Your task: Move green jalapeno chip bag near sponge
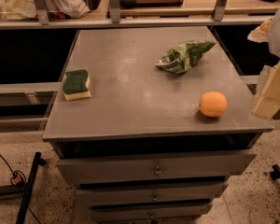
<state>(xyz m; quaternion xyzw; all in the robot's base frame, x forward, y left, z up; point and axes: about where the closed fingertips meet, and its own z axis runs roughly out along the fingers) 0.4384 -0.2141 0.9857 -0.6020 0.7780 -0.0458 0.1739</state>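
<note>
The green jalapeno chip bag (184,56) is a wrinkly shiny green foil bag lying at the back right of the grey cabinet top (130,101), its pointed end toward the right. The sponge (76,84), with a dark green top and pale yellow base, sits near the left edge of the top, far from the bag. My gripper (272,93) is pale and hangs at the right edge of the view, beside the cabinet's right side, to the right of the bag and holding nothing that shows.
A round orange fruit (213,104) sits at the front right of the top, between the gripper and the middle. The cabinet has several drawers (155,169) below. A shelf with metal posts (114,3) runs behind. A black stand leg (28,185) is on the floor at the left.
</note>
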